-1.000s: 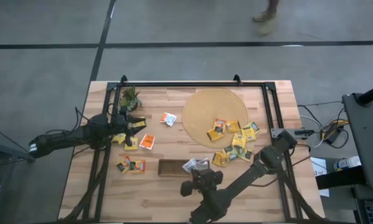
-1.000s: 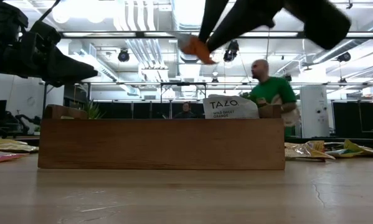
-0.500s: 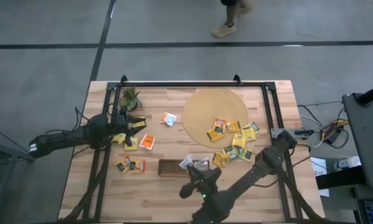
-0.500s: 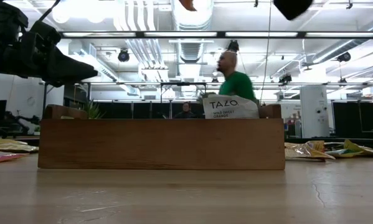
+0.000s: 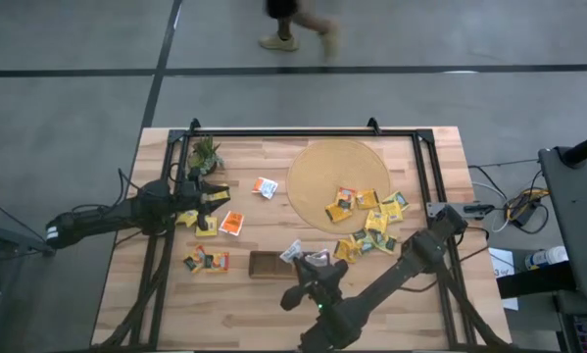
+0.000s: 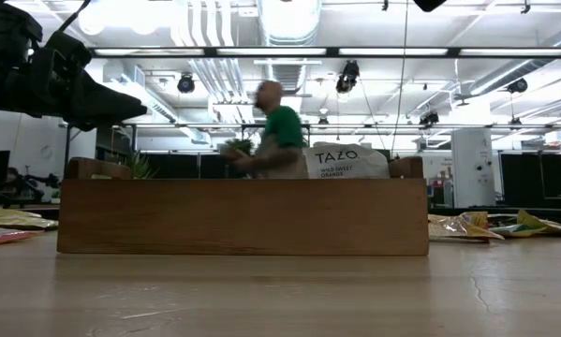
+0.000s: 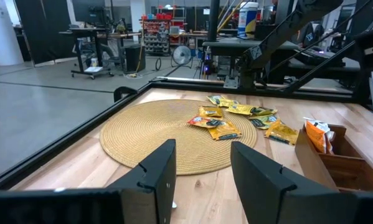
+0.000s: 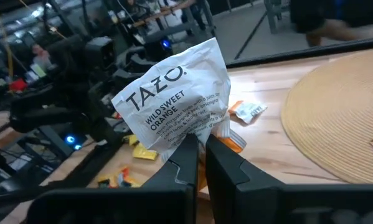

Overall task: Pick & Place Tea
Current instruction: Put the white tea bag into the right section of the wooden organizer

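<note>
The right claw (image 8: 198, 163) pinches a white-and-orange tea sachet (image 8: 177, 99) by its lower edge, fingers clamped together on the paper, and carries it in the air near the right end of the dark brown tray (image 5: 269, 264) at the front of the table (image 5: 273, 309). This looks like the carry stage: the sachet is lifted but not yet set down. The next move likely calls for lining it up over the tray, where another sachet (image 6: 346, 161) already stands, then lowering and releasing. The right arm reaches in from the middle of the right side. The left claw (image 5: 213, 201) waits with fingers apart above the yellow sachets (image 5: 205, 227) at the left side. More sachets (image 5: 366, 218) lie on and beside the round mat (image 5: 322, 167).
</note>
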You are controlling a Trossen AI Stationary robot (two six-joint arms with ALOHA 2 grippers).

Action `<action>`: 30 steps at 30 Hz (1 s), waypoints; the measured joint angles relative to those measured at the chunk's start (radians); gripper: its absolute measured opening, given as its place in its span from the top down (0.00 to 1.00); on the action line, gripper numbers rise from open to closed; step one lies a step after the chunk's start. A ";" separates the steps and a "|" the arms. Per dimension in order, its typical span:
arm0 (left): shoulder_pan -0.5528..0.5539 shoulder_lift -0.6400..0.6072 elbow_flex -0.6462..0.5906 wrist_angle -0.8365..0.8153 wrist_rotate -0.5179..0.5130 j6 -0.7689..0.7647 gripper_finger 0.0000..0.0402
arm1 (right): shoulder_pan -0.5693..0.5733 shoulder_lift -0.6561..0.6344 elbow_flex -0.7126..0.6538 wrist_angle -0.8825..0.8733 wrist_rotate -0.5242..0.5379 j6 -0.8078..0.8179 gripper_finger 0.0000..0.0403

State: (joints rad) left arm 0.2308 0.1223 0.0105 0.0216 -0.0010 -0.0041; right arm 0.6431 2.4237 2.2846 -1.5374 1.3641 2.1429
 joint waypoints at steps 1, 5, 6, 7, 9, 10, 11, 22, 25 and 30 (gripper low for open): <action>0.000 0.000 0.000 0.000 0.000 0.000 0.63 | -0.005 0.000 0.001 -0.002 -0.008 0.000 0.97; 0.000 0.000 0.000 0.000 0.000 0.000 0.63 | -0.020 0.000 0.001 -0.004 -0.030 0.000 0.97; 0.000 0.000 0.000 0.000 0.000 0.000 0.63 | -0.023 0.000 0.001 -0.005 -0.032 0.000 0.97; 0.000 0.000 0.000 0.000 0.000 0.000 0.63 | -0.023 0.000 0.001 -0.005 -0.034 0.001 0.97; 0.000 0.000 0.000 0.000 0.000 0.000 0.63 | -0.024 0.000 0.001 -0.008 -0.036 0.001 0.97; 0.000 0.000 0.000 0.000 0.000 0.000 0.63 | -0.024 0.000 0.001 -0.010 -0.038 0.002 0.97; 0.000 0.000 0.000 0.000 0.000 0.000 0.63 | -0.024 0.000 0.001 -0.012 -0.043 0.005 0.97; 0.000 0.000 0.000 0.000 0.000 0.000 0.63 | -0.038 0.030 0.002 -0.034 -0.209 0.090 0.97; 0.000 0.000 0.000 0.000 0.000 0.000 0.63 | -0.036 0.046 0.003 -0.033 -0.238 0.116 0.97; 0.000 0.000 0.000 0.000 0.000 0.000 0.63 | -0.027 0.047 0.007 -0.034 -0.258 0.128 0.97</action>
State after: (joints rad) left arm 0.2308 0.1226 0.0105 0.0212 -0.0010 -0.0043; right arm 0.6157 2.4702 2.2913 -1.5713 1.1064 2.2713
